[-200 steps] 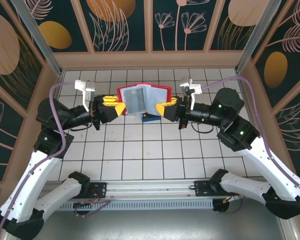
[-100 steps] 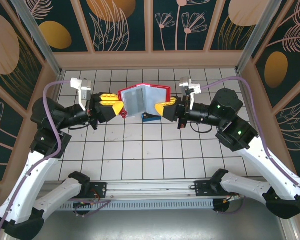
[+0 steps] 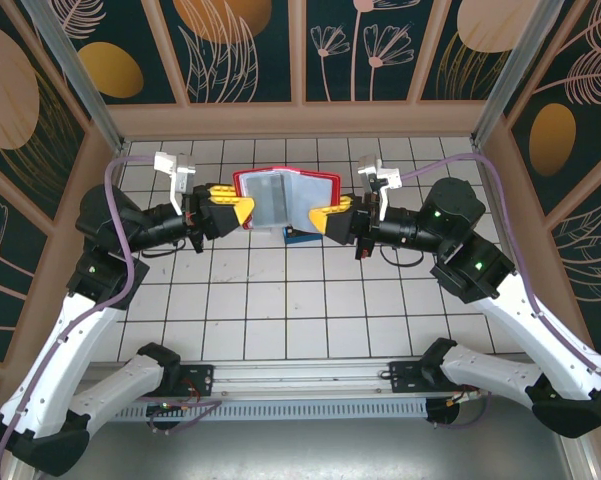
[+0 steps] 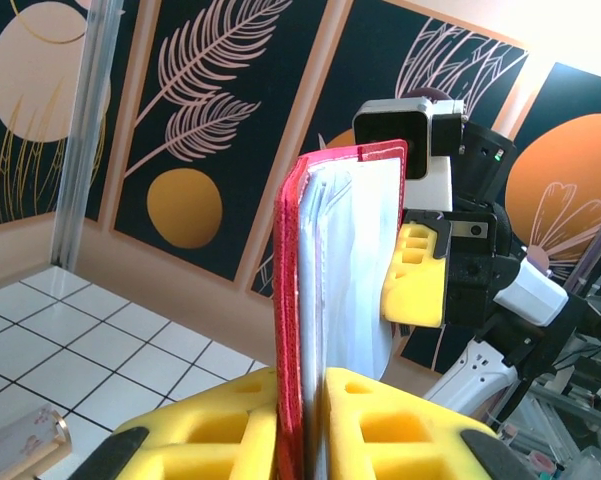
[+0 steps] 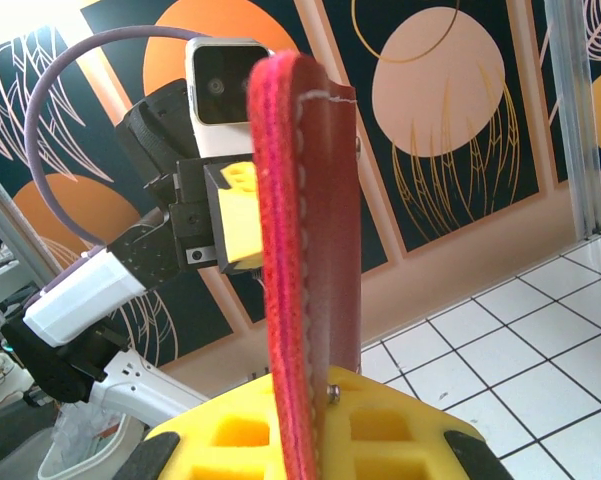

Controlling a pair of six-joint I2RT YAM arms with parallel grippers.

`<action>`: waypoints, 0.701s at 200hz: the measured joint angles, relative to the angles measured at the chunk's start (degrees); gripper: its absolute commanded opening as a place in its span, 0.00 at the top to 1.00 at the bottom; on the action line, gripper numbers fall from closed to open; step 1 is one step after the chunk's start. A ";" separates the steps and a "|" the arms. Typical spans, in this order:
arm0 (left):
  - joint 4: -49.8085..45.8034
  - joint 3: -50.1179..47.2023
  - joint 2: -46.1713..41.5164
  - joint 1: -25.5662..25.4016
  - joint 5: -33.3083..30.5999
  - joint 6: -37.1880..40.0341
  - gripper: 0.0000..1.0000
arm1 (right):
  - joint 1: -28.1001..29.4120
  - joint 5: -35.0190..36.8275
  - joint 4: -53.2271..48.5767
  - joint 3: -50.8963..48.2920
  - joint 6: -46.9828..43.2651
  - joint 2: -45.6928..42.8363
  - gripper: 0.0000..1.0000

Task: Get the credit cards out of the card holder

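Note:
The card holder point(image 3: 285, 198) is a red wallet held open above the tiled table, its greyish see-through pockets facing up. My left gripper point(image 3: 242, 212) is slightly open around its left flap and my right gripper point(image 3: 320, 217) is shut on its right flap. In the left wrist view the yellow fingers point(image 4: 230, 435) stand loosely around the red cover point(image 4: 292, 300) and a pale sheet point(image 4: 365, 250). I cannot tell whether that sheet is a credit card or pocket film. In the right wrist view my right gripper point(image 5: 325, 400) pinches the red flap point(image 5: 305, 230) edge-on.
A blue block point(image 3: 300, 236) lies on the tiles under the wallet. A pale cylinder with a tan rim point(image 4: 25, 440) lies on the tiles at the lower left of the left wrist view. Patterned walls and metal posts close in the back and both sides.
The left arm drew left and the wallet's left flap sagged inward half a second ago. It has since moved back, and the wallet is spread flatter again. The right arm held still.

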 measured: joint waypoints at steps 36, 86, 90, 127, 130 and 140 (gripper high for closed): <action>-0.20 0.00 -0.50 0.00 -0.04 0.61 0.74 | 0.00 0.28 -0.02 0.00 -0.04 0.00 1.00; -0.42 0.00 -2.67 0.00 0.04 2.03 0.82 | 0.00 0.70 -0.04 0.00 -0.04 -0.02 1.00; -0.42 0.00 -2.69 0.00 0.11 2.05 0.83 | 0.00 0.70 -0.04 0.00 -0.04 -0.02 1.00; -0.37 0.00 -2.45 0.00 0.48 2.05 0.85 | 0.00 0.46 -0.04 0.00 -0.02 0.00 1.00; -0.37 0.00 -2.32 0.00 0.61 2.05 0.86 | 0.00 0.42 -0.07 0.00 -0.02 0.00 1.00; -0.22 0.00 -2.01 0.00 0.74 2.03 0.86 | 0.02 0.04 -0.04 0.00 -0.02 0.00 1.00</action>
